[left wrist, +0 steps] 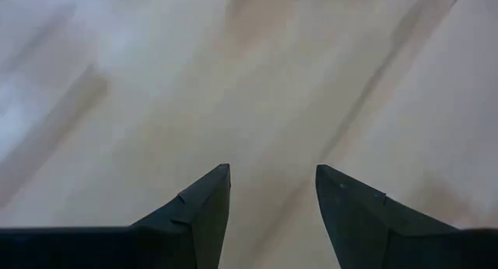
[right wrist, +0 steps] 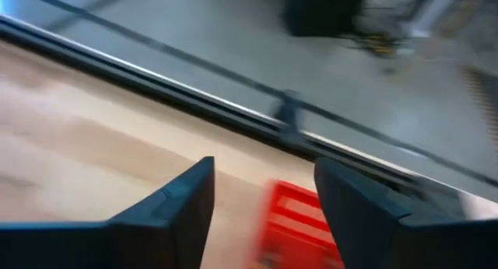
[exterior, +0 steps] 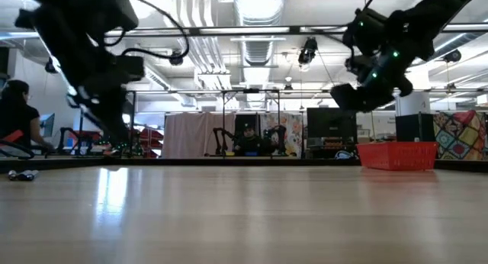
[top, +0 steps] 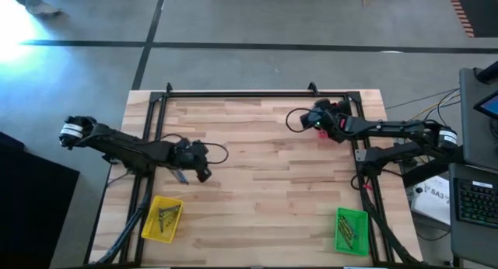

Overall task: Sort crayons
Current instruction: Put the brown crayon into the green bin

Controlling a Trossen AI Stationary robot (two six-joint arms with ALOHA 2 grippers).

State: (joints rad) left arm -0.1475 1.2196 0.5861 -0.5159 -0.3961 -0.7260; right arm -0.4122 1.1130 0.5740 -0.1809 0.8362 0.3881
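The right gripper (right wrist: 261, 203) hangs with jaws spread and empty right above the red tray (right wrist: 299, 226), while the left gripper (left wrist: 272, 203), parted, empty, hovers over bare table (left wrist: 233, 82), a loose crayon in sight.

Crayons (top: 165, 218) in yellow, green trays

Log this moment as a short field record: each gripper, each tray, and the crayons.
left gripper: open, empty, above bare wooden table
right gripper: open, empty, over the red tray
red plastic tray: far right part of the table
yellow rectangular tray: near left, holds thin dull crayons
green rectangular tray: near right, holds crayons
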